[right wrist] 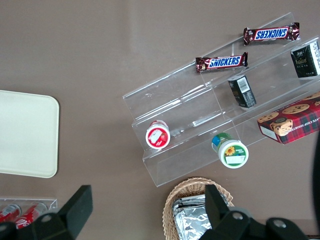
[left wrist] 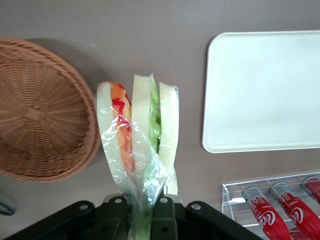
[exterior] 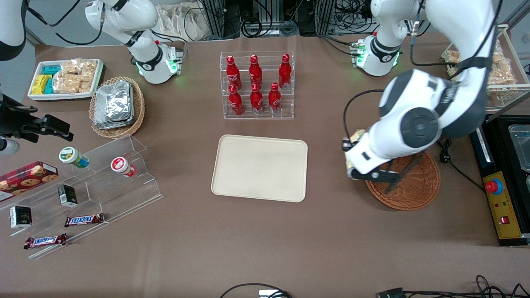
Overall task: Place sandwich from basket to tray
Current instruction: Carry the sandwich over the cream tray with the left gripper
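White-bread sandwich, clear-wrapped, green and orange layers, pinched by gripper.

1. Left arm is stretched out from its base and bent hard at the elbow, so the forearm drops down toward the surface
2. Wrist is angled with the gripper hanging just off the rim of the basket, on the side toward the tray
3. Jaws are clamped tight on the wrapped end of the sandwich, which sticks straight out from the fingers
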Robot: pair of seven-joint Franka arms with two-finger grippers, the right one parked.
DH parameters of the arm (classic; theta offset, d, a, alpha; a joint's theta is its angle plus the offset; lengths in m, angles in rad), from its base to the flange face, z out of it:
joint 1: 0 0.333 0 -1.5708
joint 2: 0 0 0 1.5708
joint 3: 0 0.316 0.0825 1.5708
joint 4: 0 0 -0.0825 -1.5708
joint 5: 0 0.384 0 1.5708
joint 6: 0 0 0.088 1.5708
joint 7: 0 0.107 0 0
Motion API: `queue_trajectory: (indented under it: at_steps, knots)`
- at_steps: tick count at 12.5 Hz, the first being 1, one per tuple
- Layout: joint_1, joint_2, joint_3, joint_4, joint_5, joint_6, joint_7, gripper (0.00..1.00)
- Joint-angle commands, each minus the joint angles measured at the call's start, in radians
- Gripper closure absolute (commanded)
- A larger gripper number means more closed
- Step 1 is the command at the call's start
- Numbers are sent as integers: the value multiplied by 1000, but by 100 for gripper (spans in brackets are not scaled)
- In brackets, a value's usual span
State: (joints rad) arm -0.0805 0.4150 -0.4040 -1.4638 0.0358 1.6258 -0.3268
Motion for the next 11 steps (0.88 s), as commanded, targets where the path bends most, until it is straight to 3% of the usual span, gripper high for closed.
queue_trajectory:
  at_steps: [1, 10, 11]
  knots:
    - [-65, 65, -1, 23, 16, 37, -38, 100]
    - [-238, 252, 1, 19, 58, 244, -218, 100]
    - [-255, 261, 4, 19, 88, 255, -231, 100]
